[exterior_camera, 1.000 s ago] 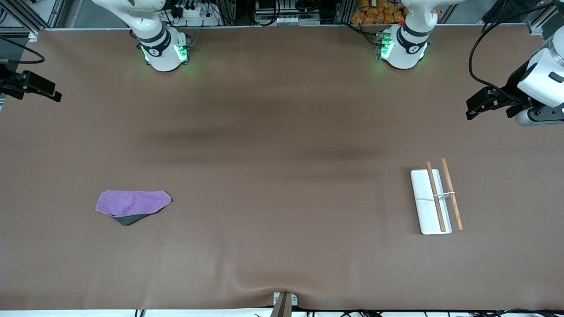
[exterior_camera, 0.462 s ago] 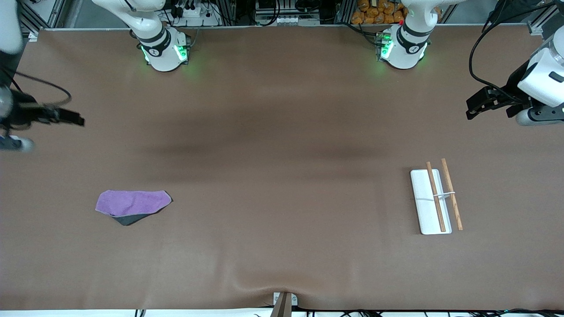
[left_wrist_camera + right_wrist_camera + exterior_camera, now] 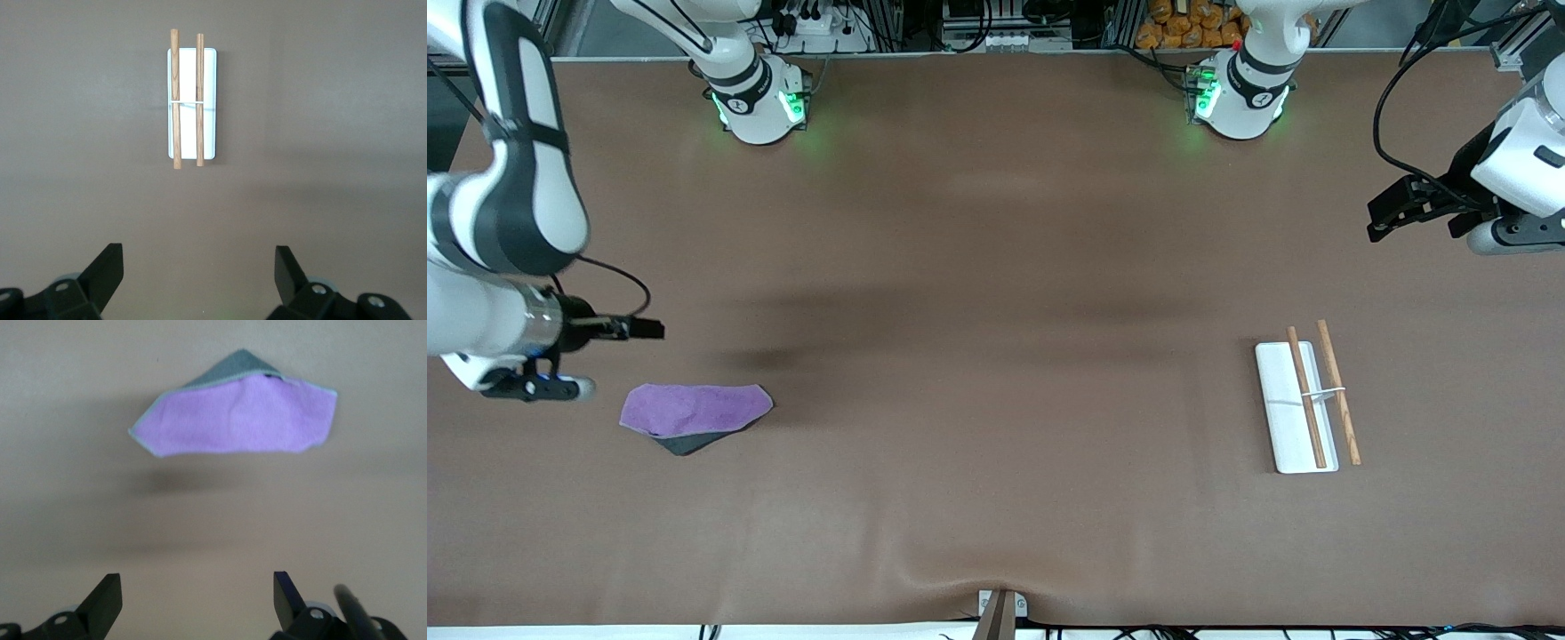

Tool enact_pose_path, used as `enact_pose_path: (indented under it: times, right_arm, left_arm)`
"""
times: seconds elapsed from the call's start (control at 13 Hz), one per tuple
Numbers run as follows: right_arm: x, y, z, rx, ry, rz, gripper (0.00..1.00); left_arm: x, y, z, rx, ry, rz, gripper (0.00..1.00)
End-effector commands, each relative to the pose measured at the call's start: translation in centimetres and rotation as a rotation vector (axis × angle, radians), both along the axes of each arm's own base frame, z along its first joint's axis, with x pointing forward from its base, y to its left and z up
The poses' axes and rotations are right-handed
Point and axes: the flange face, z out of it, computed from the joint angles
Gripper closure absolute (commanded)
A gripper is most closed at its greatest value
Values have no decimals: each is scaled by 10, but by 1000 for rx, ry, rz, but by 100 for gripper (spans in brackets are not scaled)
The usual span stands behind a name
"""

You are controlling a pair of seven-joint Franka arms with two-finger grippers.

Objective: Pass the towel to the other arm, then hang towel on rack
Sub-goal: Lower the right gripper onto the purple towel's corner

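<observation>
The towel (image 3: pixel 695 414) lies flat on the tabletop (image 3: pixel 996 400) toward the right arm's end, purple side up, with a dark grey corner of its underside folded out along the edge nearer the front camera. In the right wrist view the towel (image 3: pixel 237 413) shows the same purple face and grey flap, touched by nothing.

The right hand (image 3: pixel 618 328) hangs over the tabletop just beside the towel, on the side toward the robots' bases, and holds nothing. In its own wrist view the right hand (image 3: pixel 197 600) has its fingers (image 3: pixel 103 603) spread wide, with bare tabletop between them.

The rack (image 3: pixel 1303 404) stands well apart from the towel, toward the left arm's end. It has a flat white base, two thin brown rods running side by side, and a thin white crosspiece joining them about midway. Nothing hangs on it.

The left hand (image 3: pixel 1392 209) waits in the air over the tabletop's edge at the left arm's end. The left wrist view shows the rack (image 3: pixel 191 97) and the left hand (image 3: pixel 199 283) wide open and empty.
</observation>
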Motion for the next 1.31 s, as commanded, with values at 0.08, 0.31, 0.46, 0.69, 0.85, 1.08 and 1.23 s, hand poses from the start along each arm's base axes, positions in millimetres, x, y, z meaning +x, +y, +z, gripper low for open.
enact_pose_path:
  times: [0.08,0.31,0.46,0.69,0.85,1.08,1.23]
  right_arm:
    - [28,-29,-49,-8,-71,22,0]
    - [38,-53,-82,8,-88,141,0]
    - [43,-68,-101,26,-101,215,0]
    - [43,-83,-122,52,-108,344,0]
    - [47,-102,-132,68,-170,455,0]
    - [44,-114,-148,89,-162,514,0]
    - [40,-112,-168,105,-135,513,0]
  left_arm:
    - [0,0,5,-11,4,-21,0]
    - [1,1,3,-11,9,-18,0]
    - [1,0,3,-12,9,-20,0]
    - [1,1,3,-12,9,-18,0]
    - [1,2,1,-13,12,-16,0]
    - [1,2,2,-12,10,-16,0]
    - [1,3,2,-11,10,-15,0]
